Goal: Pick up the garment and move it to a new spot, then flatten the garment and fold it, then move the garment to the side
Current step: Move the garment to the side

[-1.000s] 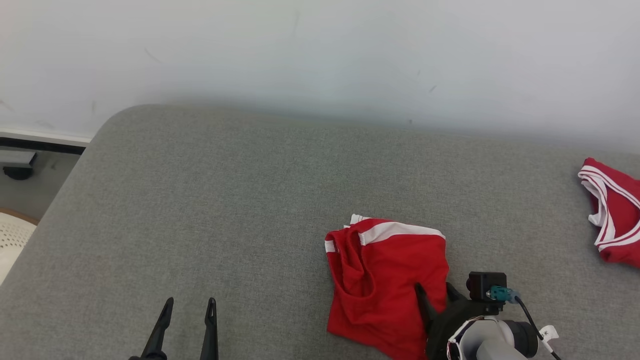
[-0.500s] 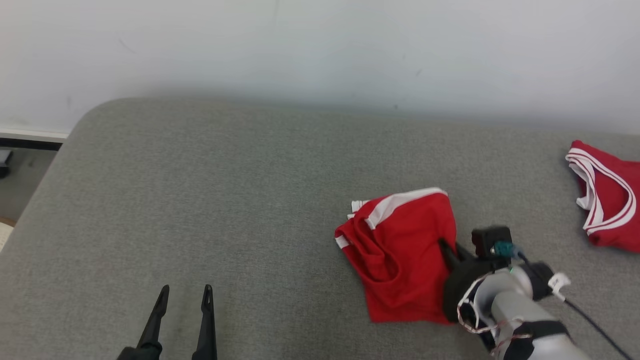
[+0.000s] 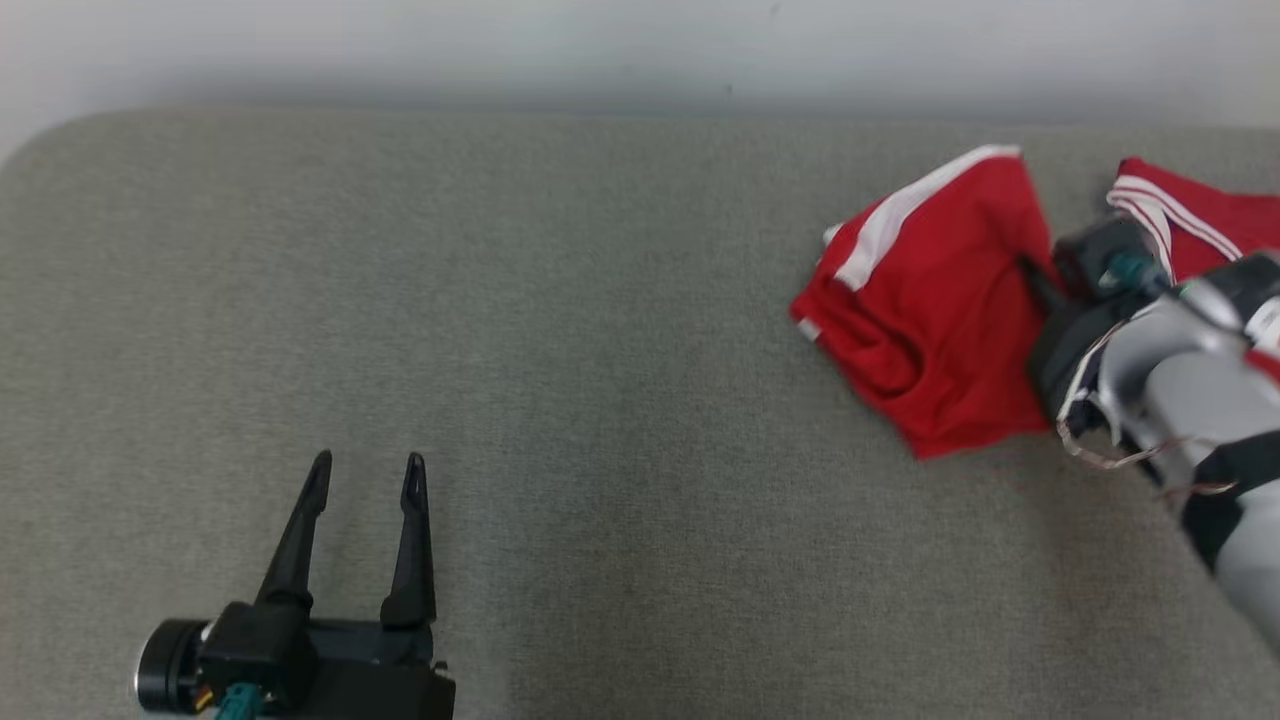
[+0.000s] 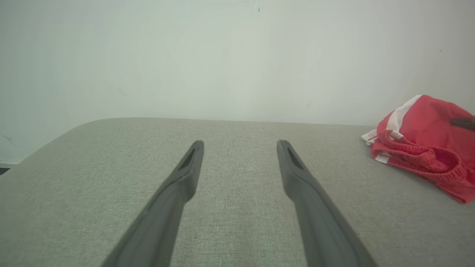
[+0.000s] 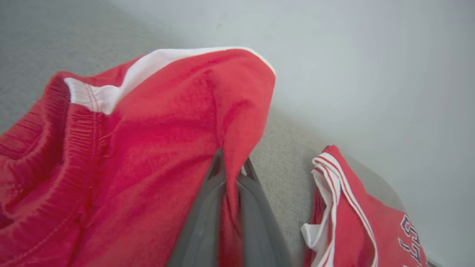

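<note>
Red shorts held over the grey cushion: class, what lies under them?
The grey cushion shows all around the red shorts, so it lies under them. Whatever else is beneath is covered by cloth.

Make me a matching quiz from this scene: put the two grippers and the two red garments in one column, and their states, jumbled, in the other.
Things:
1. left gripper
2. right gripper
3. red shorts
4. red jersey

States:
A. pinched at one edge
B. open, holding nothing
C. lying free, untouched
D. shut on cloth

Pairs: 1-B, 2-D, 3-A, 4-C
</note>
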